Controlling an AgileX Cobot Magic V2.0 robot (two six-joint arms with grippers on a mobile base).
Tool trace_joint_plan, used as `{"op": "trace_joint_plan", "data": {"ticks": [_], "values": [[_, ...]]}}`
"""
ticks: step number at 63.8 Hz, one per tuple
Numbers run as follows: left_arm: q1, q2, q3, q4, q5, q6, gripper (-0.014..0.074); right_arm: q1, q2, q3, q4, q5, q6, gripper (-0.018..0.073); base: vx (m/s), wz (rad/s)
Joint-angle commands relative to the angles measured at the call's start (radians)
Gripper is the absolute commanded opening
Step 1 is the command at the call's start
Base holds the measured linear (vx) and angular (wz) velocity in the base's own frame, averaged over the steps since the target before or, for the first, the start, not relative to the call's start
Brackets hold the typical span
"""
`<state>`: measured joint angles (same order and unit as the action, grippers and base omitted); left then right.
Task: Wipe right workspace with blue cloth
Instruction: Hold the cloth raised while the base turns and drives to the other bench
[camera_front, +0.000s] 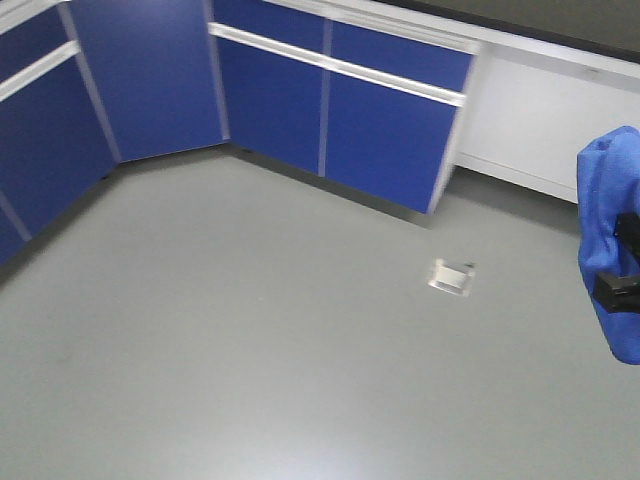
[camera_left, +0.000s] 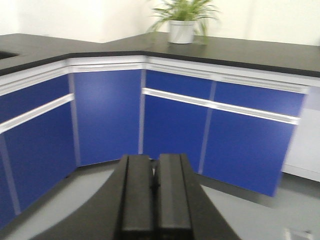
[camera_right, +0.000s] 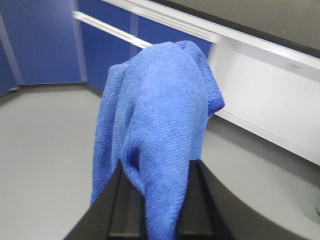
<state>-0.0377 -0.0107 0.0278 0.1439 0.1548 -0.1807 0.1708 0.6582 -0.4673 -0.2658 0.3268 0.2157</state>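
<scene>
The blue cloth (camera_right: 155, 115) is up in the air, caught between the fingers (camera_right: 202, 200) of the right gripper (camera_right: 157, 175). It is bunched and draped forward over them, with the two black fingers showing on either side of its folds. From the front camera it shows as a hanging blue lump at the far right edge of the view, with a bit of black gripper poking out through it. It touches neither the floor nor any surface.

Below it lies the grey floor (camera_front: 250, 330), bare apart from a small metal box (camera_front: 452, 277) set into it, a little to the left of the hanging cloth. Beyond that runs an angled row of blue cabinets (camera_front: 390, 130) with white rails, and next to them a plain white panel (camera_front: 540, 120). A black surface (camera_left: 240, 50) caps the cabinets. A potted plant (camera_left: 182, 20) in a white pot stands on it near the corner (the only thing I can make out on top). The cloth is well apart from that surface, with open floor between them.

The left gripper (camera_left: 152, 160) points at the cabinet fronts, its fingers pressed together with nothing between them. The views are somewhat blurred, so finer detail on the cabinets is lost.
</scene>
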Motion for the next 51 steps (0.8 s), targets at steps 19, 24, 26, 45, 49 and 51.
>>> {"op": "trace_joint_plan", "data": {"ticks": [19, 24, 26, 45, 49, 51], "values": [[-0.005, -0.016, 0.030, 0.001, -0.083, -0.008, -0.0006, 0.000, 0.000, -0.029, -0.018, -0.075, -0.003, -0.0004, -0.03, -0.72], [-0.005, -0.016, 0.030, 0.001, -0.083, -0.008, -0.0006, 0.000, 0.000, -0.029, -0.018, -0.075, -0.003, -0.0004, -0.01, -0.71], [-0.005, -0.016, 0.030, 0.001, -0.083, -0.008, -0.0006, 0.000, 0.000, -0.029, -0.018, -0.075, -0.003, -0.0004, -0.01, -0.69], [-0.005, -0.016, 0.030, 0.001, -0.083, -0.008, -0.0006, 0.000, 0.000, -0.029, -0.018, -0.075, -0.003, -0.0004, 0.02, -0.58], [-0.005, -0.016, 0.030, 0.001, -0.083, -0.008, -0.0006, 0.000, 0.000, -0.029, -0.018, -0.074, -0.003, -0.0004, 0.06, -0.42], [-0.005, -0.016, 0.030, 0.001, -0.083, -0.008, -0.0006, 0.000, 0.000, -0.029, -0.018, -0.074, -0.003, -0.0004, 0.08, -0.37]]}}
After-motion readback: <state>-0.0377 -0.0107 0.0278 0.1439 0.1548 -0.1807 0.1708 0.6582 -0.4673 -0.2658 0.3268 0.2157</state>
